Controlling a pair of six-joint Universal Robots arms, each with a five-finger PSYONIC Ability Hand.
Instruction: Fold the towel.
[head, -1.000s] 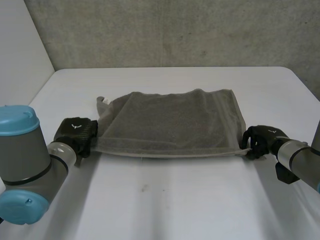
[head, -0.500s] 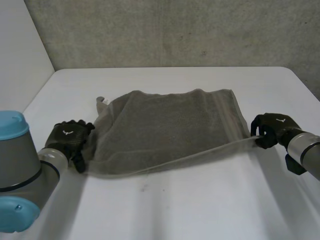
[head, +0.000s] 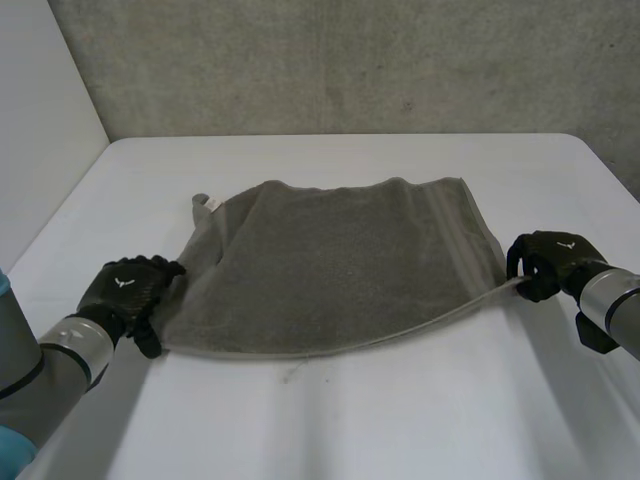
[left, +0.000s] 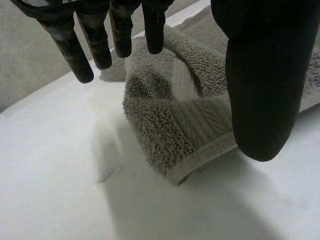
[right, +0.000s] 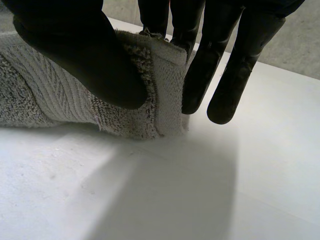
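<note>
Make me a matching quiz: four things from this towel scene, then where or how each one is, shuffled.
1 grey terry towel
2 black left hand
3 black right hand
4 white table

A grips towel's near right corner
B lies under the towel
C open at towel's near left corner
D spread between both hands

Pairs: 1-D, 2-C, 3-A, 4-B

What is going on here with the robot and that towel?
A two-armed robot is working on a grey towel on the white table. Its left hand is open at the towel's near left corner, its right hand pinches the near right corner. The far side of the towel lies on the table.
</note>
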